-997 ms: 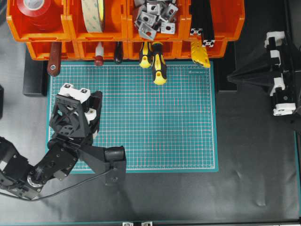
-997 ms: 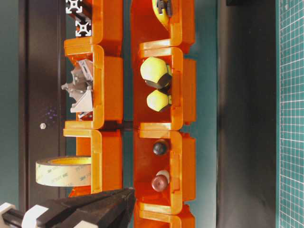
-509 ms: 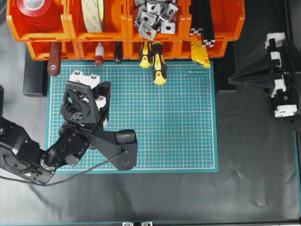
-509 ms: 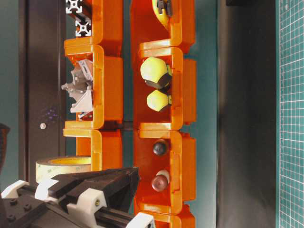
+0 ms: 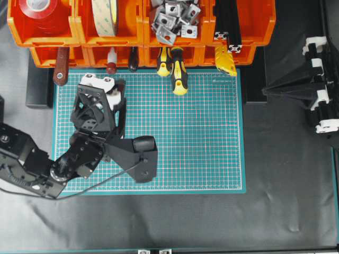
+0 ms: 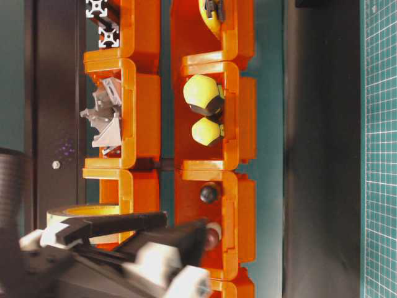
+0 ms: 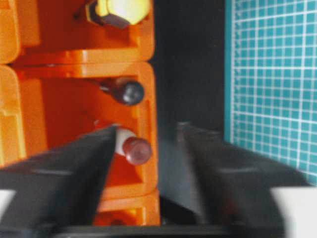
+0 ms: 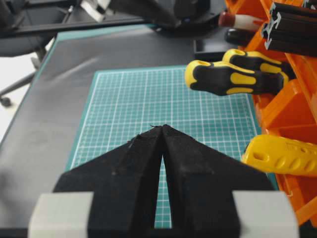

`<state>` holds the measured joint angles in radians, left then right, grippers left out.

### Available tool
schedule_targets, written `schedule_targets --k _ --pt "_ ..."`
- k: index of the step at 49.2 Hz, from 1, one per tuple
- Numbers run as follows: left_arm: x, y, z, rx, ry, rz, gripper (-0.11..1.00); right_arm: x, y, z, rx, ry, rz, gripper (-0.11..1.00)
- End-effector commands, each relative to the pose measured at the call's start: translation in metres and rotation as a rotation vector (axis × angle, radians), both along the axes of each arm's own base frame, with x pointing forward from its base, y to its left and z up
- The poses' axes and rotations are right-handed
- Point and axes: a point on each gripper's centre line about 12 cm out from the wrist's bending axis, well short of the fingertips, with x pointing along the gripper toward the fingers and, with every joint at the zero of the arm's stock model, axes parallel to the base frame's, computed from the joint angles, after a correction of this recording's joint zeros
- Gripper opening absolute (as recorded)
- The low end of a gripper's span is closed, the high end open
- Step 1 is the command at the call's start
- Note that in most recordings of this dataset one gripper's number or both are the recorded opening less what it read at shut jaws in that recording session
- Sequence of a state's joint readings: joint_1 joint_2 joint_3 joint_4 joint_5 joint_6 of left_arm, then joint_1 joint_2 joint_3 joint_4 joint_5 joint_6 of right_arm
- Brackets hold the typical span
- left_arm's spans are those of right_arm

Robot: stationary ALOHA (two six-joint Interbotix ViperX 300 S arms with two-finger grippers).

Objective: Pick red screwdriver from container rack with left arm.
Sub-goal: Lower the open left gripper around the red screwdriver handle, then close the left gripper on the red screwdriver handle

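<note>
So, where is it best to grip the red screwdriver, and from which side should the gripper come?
Probably the rounded dark-red handle end of the red screwdriver, the only part past the container rack lip. Come level from the mat side, along its axis; the left gripper is open and lined up there.

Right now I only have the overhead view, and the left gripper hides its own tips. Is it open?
Observer: Yes. The left wrist view shows the left gripper open wide.
Operator: Is the red screwdriver lined up?
Observer: The red screwdriver shows its rounded end in the gap, close to the finger on that view's left, not gripped.
Operator: Anything else in the gap?
Observer: No. The black handle in the same bin lies outside it.
</note>
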<state>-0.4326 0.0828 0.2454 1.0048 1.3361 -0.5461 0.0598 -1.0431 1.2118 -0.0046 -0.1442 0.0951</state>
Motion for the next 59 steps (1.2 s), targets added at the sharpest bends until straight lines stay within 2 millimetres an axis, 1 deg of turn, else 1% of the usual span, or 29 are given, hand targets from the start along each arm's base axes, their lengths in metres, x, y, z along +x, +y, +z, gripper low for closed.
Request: schedule_targets --k 1,4,7,13,20,28,42,59 --pt "-0.002 0.007 0.01 -0.017 -0.033 0.005 0.7 0.002 0.002 0.005 -0.002 -0.009 0.008 0.0" --pt "-0.001 0.012 0.01 -0.02 -0.036 0.011 0.84 0.002 0.003 0.005 -0.002 -0.008 0.014 0.0" --pt "-0.001 0.018 0.01 -0.019 -0.036 0.025 0.9 0.002 0.004 0.005 -0.003 -0.006 0.019 0.0" --pt "-0.004 0.028 0.008 -0.015 -0.025 0.046 0.87 0.002 0.005 0.004 -0.004 -0.003 0.025 0.0" --pt "-0.011 0.039 0.001 -0.015 -0.008 0.05 0.88 0.002 0.005 0.003 -0.006 -0.002 0.027 0.0" --pt "-0.021 0.045 -0.003 -0.021 -0.004 0.045 0.88 0.002 0.005 0.003 -0.01 -0.002 0.029 0.0" --pt "-0.016 0.046 -0.004 -0.047 -0.035 0.042 0.88 0.001 0.007 0.001 -0.011 0.004 0.04 0.0" --pt "-0.015 0.059 -0.009 -0.05 -0.029 0.065 0.87 0.001 0.007 0.0 -0.013 0.005 0.041 0.0"
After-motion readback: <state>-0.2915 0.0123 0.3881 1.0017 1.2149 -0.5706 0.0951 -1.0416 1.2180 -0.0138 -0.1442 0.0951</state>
